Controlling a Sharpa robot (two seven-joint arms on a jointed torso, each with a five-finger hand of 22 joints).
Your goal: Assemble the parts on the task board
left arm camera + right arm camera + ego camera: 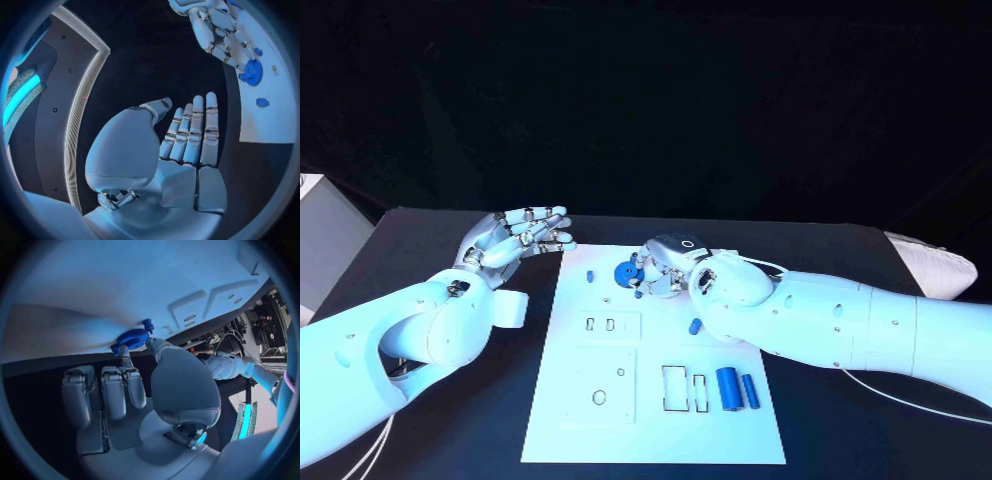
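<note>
Your left hand [519, 238] hovers off the left edge of the white board [574, 420], over the black table [430, 225], fingers raised, held close together and holding nothing; the left wrist view [187, 145] shows the palm bare. You can see the left arm [401, 350] cut off at the picture's edge.

Moving right onto the board, two raised plates with slots sit left of centre, and a small blue peg [590, 275] stands near the upper left.

Your right hand [678, 268] is at the upper middle of the board, its fingertips closed on the blue gear [627, 272]. The right wrist view shows the gear [131, 339] pinched at the fingertips, held up off the board. Its teeth and hub are hard to make out, and the fingers hide part of it.

Below the hand a small blue piece [694, 326] lies on the board, partly tucked against the right arm. Farther down, two blue cylinders [737, 387] lie side by side, long axes running up and down the board, beside two empty rectangular outlines.
</note>
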